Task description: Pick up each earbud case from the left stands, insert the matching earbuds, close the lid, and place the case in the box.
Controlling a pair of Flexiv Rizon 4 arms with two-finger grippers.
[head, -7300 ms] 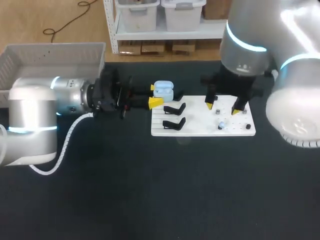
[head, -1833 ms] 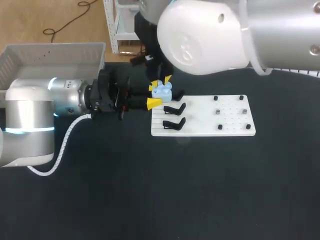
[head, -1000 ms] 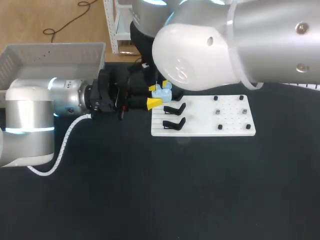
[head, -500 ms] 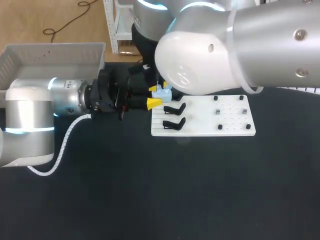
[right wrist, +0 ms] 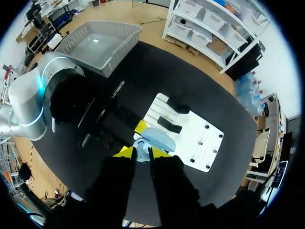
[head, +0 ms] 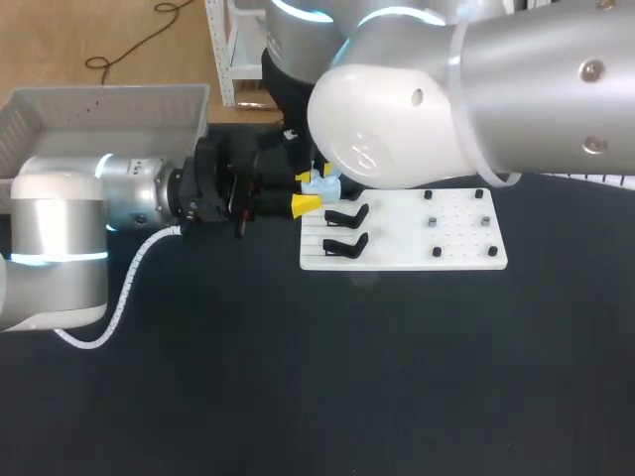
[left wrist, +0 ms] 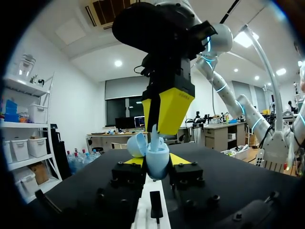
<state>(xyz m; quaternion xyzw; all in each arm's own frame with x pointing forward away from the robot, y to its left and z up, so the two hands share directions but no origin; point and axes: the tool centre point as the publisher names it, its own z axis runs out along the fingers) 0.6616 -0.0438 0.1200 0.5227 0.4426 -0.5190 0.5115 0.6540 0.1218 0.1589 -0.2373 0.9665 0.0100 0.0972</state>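
The left gripper (left wrist: 157, 162) lies level over the table and is clamped on the pale blue case (left wrist: 156, 166), with 1 yellow tip on each side of its lower half. The lid (left wrist: 136, 144) is swung open. In the head view the case (head: 319, 183) sits just off the far left corner of the white board (head: 417, 260), near the 3 black stands (head: 345, 215).

The right gripper (left wrist: 156, 130) hangs over the case from above. Its 2 fingers are drawn narrow around a small pale earbud (left wrist: 155, 138), whose lower end is at the case's open mouth (whether it is seated yet I cannot tell).

The case looks like hard, glossy plastic, so it is likely light, stiff and rather slippery. A firm squeeze on the 2 broad sides of the lower half, below the seam, should hold it best. The lid hangs on a thin hinge and is probably the weak part, so it should not be gripped. It would be safer to press it closed gently from its outer face.

The earbud is tiny and smooth and could twist or pop out, so it is best pinched by its stem. The grey box (head: 99, 109) waits at the far left of the table.
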